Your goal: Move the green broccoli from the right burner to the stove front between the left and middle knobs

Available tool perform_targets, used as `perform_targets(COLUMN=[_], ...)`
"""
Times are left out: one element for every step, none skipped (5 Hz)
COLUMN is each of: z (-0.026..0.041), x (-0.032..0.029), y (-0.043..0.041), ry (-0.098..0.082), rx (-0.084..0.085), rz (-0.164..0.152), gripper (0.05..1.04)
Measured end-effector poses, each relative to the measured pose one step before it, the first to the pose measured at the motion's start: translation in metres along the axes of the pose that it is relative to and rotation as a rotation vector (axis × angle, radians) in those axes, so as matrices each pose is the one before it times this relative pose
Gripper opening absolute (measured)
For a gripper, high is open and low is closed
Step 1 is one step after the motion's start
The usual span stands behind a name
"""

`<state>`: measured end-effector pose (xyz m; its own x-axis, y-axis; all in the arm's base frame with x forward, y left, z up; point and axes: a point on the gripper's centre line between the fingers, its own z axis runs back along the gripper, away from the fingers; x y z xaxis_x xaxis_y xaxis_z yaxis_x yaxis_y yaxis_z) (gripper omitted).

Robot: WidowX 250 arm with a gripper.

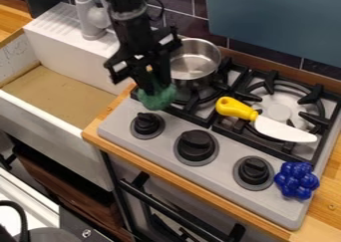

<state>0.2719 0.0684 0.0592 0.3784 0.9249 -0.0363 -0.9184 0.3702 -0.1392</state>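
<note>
Green item gripped, not yet released
The tool [154, 89] pinches the rounded green item [158, 101] at the stove's [150, 149] left front, beside the metal pot [194, 61]; the grasp looks done, the release is left. Whether it touches the stove is unclear.

The black arm [132, 19] is cut off by the top edge. The hand [154, 86] hides parts of the green object [158, 99], too blurred to identify, and the metal pot [198, 64]. The left edge crops the sink [60, 129].
</note>
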Motion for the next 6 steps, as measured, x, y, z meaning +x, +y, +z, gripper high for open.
perform_targets(z=[-0.01261, -0.00402, -0.00248, -0.00061, 0.00038, 0.00063], x=[-0.01202, -0.00575, -0.00359, -0.00619, 0.00051, -0.00221], y=[0.00016, -0.00121, 0.00013, -0.00108, -0.00377, 0.0007], ry=[0.002, 0.0281, -0.0025, 0.0054, -0.0131, 0.0045], rx=[-0.0239, 0.0007, 0.0059, 0.0474, -0.0202, 0.0093], rz=[-0.0221, -0.0139, -0.0004, -0.0003, 0.0275, 0.0088], gripper=[0.304, 0.304, 0.364, 0.657, 0.938, 1.003])
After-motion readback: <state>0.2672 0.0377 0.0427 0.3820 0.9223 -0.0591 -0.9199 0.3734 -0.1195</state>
